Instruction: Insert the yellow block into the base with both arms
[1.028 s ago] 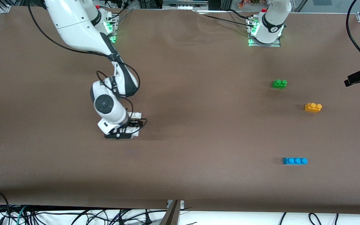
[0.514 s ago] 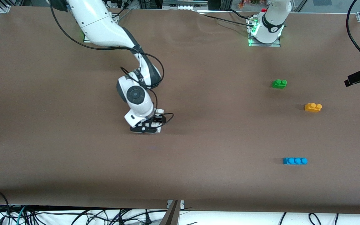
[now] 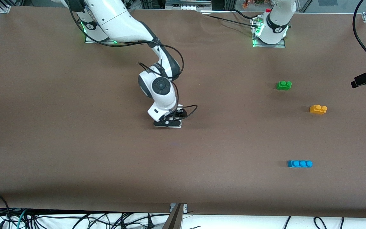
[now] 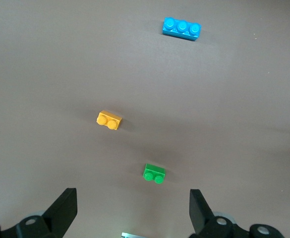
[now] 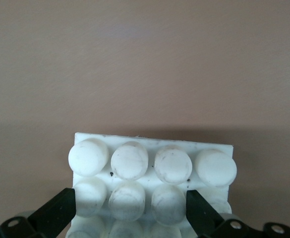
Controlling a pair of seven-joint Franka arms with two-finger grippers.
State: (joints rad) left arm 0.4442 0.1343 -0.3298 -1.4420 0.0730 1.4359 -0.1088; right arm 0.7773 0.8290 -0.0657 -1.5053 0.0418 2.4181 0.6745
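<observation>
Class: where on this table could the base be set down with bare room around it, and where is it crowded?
Bare: the brown stretch between the right gripper holding the base and the bricks. Crowded: the left arm's end, with green brick, yellow block, blue brick.

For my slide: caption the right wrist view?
Right gripper fingers clamp the white studded base above brown table.
</observation>
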